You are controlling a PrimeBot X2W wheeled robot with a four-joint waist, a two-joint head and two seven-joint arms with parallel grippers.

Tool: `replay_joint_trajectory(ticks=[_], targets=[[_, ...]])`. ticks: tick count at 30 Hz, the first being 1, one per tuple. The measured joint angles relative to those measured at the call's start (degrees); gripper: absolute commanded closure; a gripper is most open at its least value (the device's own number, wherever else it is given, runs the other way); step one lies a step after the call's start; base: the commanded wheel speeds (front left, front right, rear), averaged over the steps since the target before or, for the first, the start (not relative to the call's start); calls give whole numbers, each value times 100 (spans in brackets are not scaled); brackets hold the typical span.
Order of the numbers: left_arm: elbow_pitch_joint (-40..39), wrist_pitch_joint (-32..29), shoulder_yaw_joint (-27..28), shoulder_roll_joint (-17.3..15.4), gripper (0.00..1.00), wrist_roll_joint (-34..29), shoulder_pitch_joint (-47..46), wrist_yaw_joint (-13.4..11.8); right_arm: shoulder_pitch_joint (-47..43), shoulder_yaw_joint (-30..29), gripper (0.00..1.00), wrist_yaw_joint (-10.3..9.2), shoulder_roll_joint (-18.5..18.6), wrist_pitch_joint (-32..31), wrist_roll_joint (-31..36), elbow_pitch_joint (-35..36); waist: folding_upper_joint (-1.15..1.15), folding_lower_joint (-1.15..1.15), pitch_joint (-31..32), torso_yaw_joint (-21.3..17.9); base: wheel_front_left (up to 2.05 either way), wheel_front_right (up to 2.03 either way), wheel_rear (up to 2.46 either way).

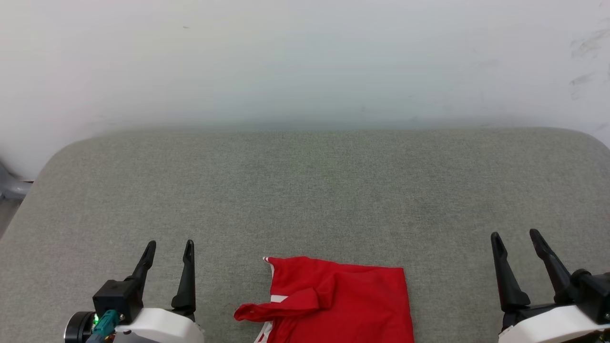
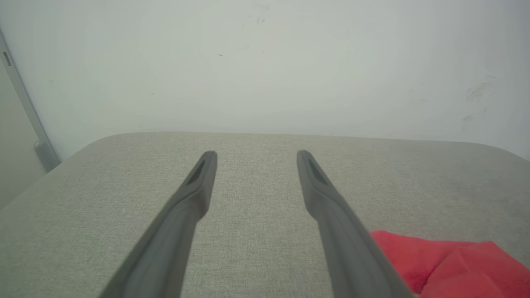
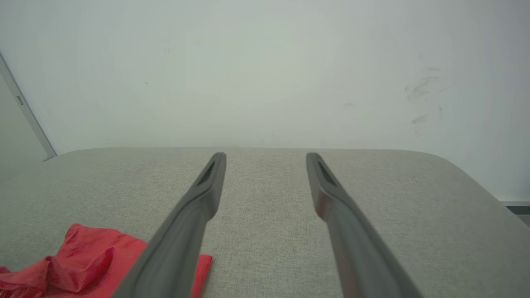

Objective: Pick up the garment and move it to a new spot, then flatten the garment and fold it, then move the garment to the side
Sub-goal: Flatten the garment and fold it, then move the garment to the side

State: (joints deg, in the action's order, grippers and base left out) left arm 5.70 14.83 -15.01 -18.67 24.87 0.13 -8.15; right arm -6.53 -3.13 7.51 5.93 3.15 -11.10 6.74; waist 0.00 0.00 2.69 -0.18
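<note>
The red garment lies bunched at the near edge of the grey table, midway between my two arms, with a strip of white trim showing on its left side. Its lower part runs out of the head view. My left gripper hovers open to the garment's left, nothing between its fingers. My right gripper stands open to the garment's right, also empty. In the left wrist view the garment sits at the lower right of the open fingers. In the right wrist view the garment lies at the lower left.
A white wall rises right behind the table's far edge. The table has rounded far corners. A grey fitting shows past the table's left edge.
</note>
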Motion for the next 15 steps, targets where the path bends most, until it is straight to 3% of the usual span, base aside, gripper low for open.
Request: replay_joint_trajectory(ticks=[15], targets=[[15,8,114,103,0,-15,37,40,-102,-235,0,0,-152,-467,-137,107,0,0,-49,49,0,0,0]])
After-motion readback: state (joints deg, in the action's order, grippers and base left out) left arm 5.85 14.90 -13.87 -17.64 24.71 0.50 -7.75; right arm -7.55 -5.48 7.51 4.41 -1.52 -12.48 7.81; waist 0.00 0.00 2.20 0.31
